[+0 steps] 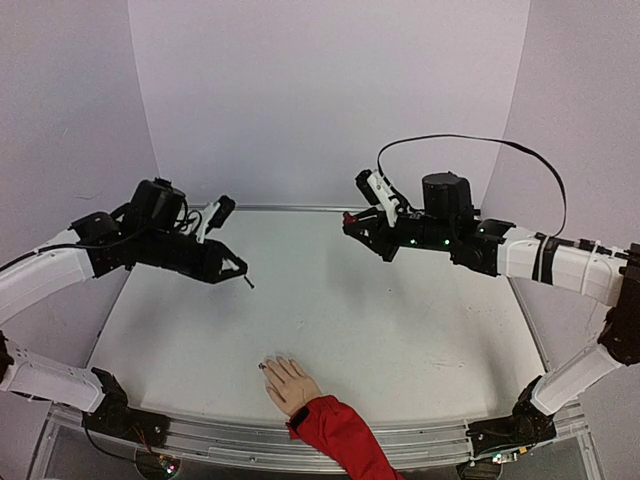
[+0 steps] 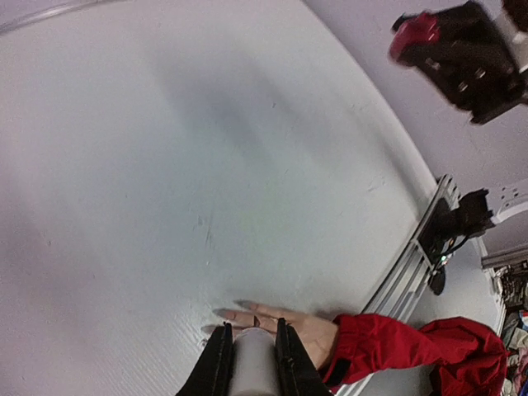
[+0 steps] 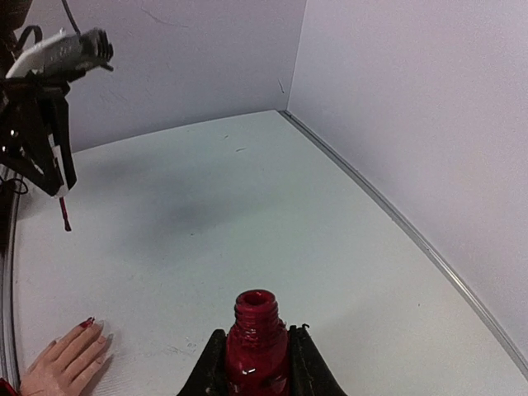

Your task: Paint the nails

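At near edge of worktop (image 1: 420, 310) the nails (image 3: 87, 322) tip a mannequin hand (image 1: 290, 385) whose long axis aims toward left tool (image 1: 232, 267), clamped on brush cap (image 2: 254, 363) and nearer than right tool (image 1: 352, 222) gripping open polish bottle (image 3: 256, 342).

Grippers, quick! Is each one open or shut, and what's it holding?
Left gripper: shut on the brush cap.
Right gripper: shut on the open bottle.
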Robot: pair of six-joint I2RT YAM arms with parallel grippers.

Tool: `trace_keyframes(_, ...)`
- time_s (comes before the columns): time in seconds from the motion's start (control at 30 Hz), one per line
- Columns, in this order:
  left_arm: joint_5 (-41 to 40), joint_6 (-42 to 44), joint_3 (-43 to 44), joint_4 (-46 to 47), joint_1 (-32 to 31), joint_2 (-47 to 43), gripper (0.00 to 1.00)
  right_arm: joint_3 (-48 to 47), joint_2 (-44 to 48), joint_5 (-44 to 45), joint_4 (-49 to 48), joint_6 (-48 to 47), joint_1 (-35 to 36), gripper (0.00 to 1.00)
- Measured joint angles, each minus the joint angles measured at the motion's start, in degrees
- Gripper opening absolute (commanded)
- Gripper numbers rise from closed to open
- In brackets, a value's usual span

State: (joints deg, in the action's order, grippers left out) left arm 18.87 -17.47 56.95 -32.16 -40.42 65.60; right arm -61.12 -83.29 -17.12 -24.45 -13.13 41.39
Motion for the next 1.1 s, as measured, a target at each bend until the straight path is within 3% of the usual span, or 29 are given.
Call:
trace_keyframes(0.2, 0.83, 0.11, 15.72, -2.43, 0.63, 1.79, 0.0, -2.71, -2.73, -3.63, -4.92, 5.75, 0.0, 0.0)
trace_keyframes(0.47, 8.33, -0.09, 31.3, -2.47, 2.75, 12.37, 0.0, -10.99, -11.63, -11.37, -8.59, 12.85, 0.44, 0.0)
trace_keyframes(0.7, 13.9, -1.25, 36.7, -4.5, 4.76, 18.67, 0.0, -15.04, -15.67, -15.74, -8.68, 13.9, 2.21, 0.0)
trace_keyframes(1.1, 15.28, -1.99, 37.94, -5.55, 5.11, 18.88, 0.0, -18.14, -18.29, -18.75, -8.44, 12.66, 3.67, 0.0)
